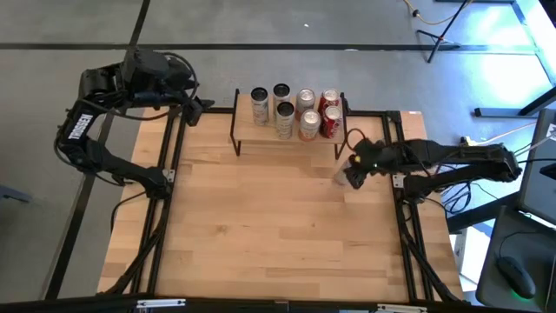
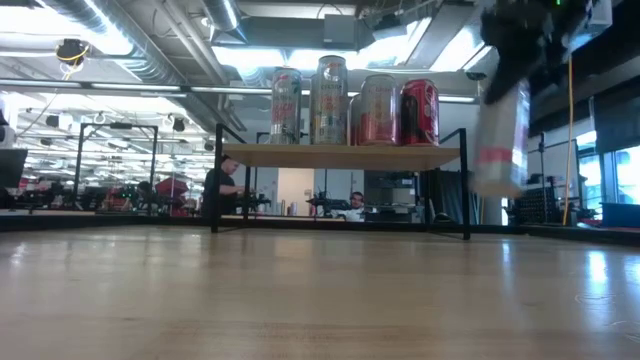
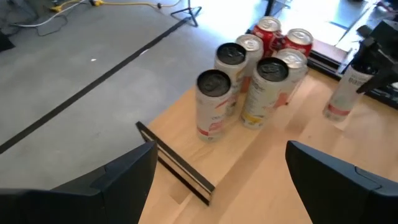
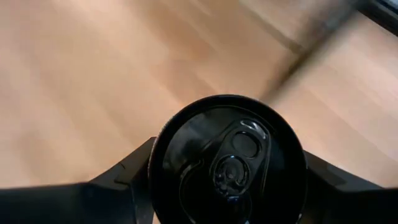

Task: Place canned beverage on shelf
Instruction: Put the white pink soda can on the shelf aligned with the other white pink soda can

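The shelf (image 1: 269, 141) stands at the table's far middle on thin black legs, with several cans (image 1: 295, 109) upright on its wooden top (image 2: 340, 157). My right gripper (image 1: 356, 163) is just off the shelf's right near corner, shut on a slim white can with a black top (image 4: 229, 158). In the low view the can (image 2: 500, 140) hangs to the right of the shelf, about level with its top. My left gripper (image 3: 217, 180) is open and empty beyond the table's far left corner (image 1: 195, 104). My right gripper pinches the can's upper wall, just under the top rim, between its two fingers (image 4: 134, 177), one on each side. The fingers come from above, pointing down. The can (image 2: 498, 165) hangs below them, nearly upright and clear of the table.
The shelf's top is crowded toward its far and right side; a bare spot is at its near left corner. The black table frame (image 1: 404, 217) runs along the right edge under my right arm. People and equipment show in the room behind.
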Action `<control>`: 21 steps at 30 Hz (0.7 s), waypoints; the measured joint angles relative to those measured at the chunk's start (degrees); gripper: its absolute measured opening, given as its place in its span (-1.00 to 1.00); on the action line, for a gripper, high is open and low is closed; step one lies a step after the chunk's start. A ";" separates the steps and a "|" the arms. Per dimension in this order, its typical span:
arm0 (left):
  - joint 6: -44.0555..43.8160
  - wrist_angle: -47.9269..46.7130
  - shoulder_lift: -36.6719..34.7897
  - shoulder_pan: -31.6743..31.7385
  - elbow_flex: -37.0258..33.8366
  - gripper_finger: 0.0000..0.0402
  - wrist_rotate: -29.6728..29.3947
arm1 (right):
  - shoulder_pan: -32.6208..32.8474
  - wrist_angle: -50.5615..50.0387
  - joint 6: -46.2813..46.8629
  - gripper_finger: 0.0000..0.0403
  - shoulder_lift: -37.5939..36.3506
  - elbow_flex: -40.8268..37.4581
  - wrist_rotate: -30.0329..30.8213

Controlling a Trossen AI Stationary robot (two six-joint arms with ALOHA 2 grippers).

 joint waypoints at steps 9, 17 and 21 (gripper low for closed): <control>-0.59 2.96 -0.95 -8.56 -8.42 0.70 -1.35 | 5.74 23.97 -9.85 0.18 7.89 1.14 -0.50; -1.66 25.20 -3.80 -17.34 -28.76 0.70 -1.59 | 5.74 23.66 -18.00 0.18 19.51 10.85 -2.48; -2.60 35.45 -3.68 -21.06 -37.18 0.70 -1.13 | 5.74 22.28 -19.40 0.18 23.16 12.48 -2.98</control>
